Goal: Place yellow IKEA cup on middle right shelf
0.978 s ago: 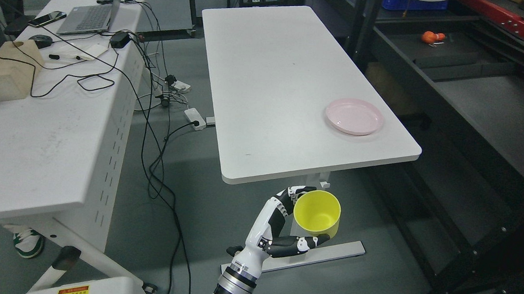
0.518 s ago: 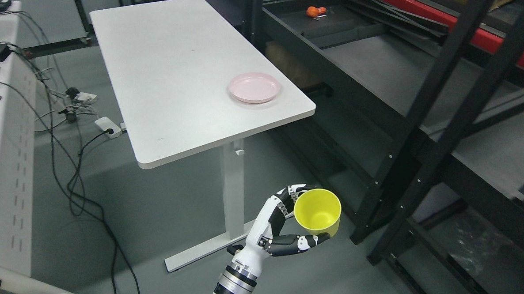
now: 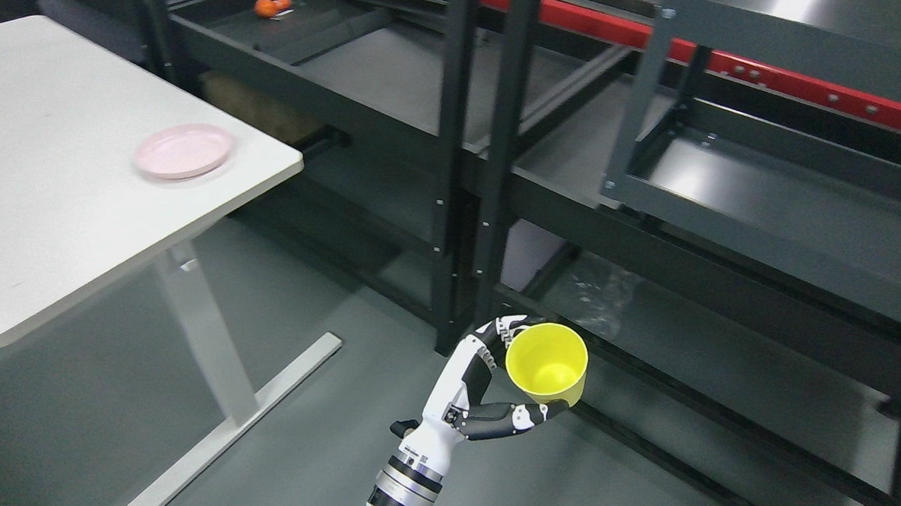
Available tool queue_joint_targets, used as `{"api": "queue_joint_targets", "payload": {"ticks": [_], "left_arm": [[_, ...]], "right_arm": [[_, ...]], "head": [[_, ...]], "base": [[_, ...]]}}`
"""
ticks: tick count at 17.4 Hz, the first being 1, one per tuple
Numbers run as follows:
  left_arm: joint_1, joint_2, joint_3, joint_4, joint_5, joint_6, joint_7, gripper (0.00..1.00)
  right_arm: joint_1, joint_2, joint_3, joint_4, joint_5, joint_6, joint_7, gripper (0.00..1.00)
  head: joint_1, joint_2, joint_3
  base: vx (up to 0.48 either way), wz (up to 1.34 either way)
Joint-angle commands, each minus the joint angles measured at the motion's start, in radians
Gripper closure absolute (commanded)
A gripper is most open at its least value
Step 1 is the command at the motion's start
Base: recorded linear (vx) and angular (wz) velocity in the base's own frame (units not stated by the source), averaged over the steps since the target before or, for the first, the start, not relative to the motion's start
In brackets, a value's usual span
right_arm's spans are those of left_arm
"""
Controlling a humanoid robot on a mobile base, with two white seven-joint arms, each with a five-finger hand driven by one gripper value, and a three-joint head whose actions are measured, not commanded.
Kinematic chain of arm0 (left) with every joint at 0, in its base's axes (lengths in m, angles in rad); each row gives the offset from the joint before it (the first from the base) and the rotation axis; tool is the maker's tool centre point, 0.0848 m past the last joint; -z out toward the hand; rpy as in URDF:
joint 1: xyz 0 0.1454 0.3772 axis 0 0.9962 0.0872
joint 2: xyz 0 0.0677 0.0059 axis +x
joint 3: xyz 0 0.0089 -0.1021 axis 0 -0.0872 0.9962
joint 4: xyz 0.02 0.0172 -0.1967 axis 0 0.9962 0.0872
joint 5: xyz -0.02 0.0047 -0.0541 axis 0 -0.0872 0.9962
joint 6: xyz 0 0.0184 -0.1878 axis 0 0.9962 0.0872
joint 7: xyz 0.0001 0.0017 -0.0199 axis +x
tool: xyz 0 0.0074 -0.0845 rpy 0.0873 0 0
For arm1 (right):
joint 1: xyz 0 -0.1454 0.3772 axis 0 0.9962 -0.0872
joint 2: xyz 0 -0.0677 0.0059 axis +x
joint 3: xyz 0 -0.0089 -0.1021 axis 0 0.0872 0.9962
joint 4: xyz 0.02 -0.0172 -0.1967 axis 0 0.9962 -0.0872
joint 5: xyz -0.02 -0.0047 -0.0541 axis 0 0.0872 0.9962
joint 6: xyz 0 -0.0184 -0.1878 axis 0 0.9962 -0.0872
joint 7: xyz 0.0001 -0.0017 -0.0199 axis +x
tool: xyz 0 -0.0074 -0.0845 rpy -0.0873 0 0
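While its base stays hidden, the left hand [image 3: 482, 391] grips the yellow cup [image 3: 546, 362].

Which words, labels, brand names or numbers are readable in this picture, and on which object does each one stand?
None: no readable text shows in the head view.
yellow cup, held in the left hand: plain, no brand mark visible.
pink plate on the white table: plain.
black shelves and red beam: no labels or numbers seen.
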Motion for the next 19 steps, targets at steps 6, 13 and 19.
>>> {"api": "queue_joint_targets", "payload": {"ticks": [6,13,19], "left_arm": [[0.0,0.017,0.0,-0.011,0.002,0.0,0.0,0.99],[-0.002,0.017,0.003,-0.013,0.005,-0.006,0.002,0.99],[-0.057,0.017,0.007,-0.013,0.019,-0.006,0.002,0.99]], "right_arm": [[0.006,-0.017,0.0,0.0,0.0,0.0,0.0,0.01],[0.006,-0.017,0.0,0.0,0.0,0.0,0.0,0.01],[0.006,-0.017,0.0,0.0,0.0,0.0,0.0,0.01]], "head": [[0.0,0.0,0.0],[0.0,-0.001,0.0],[0.0,-0.001,0.0]], "base": [[-0.114,-0.85],[-0.021,-0.43],[0.038,-0.01]]}}
